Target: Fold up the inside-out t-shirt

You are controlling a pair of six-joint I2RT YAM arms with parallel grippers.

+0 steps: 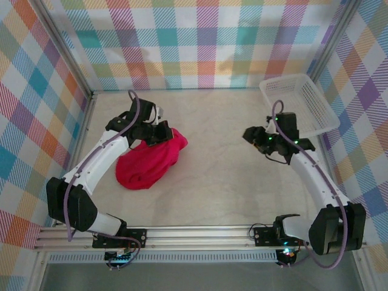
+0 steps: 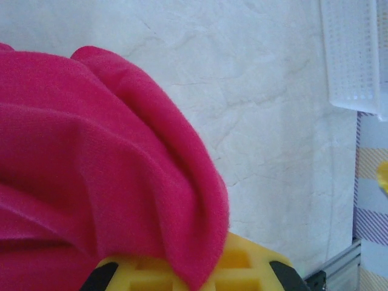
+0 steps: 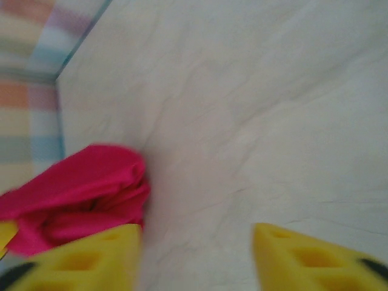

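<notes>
- On the table point(image 1: 230, 182), toward 9 o'clock, the t-shirt point(image 1: 148, 165) is bunched, long axis 1 to 7 o'clock.
- Its 12 o'clock edge is pinched by the nearer, closed left gripper point(image 1: 161, 134).
- From the spread, empty right gripper point(image 1: 249, 134) it lies at 9 o'clock, well apart.

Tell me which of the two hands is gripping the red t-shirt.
The left hand: it is shut on the far edge of the t-shirt. The right hand is open above bare table, apart from the cloth.
</notes>
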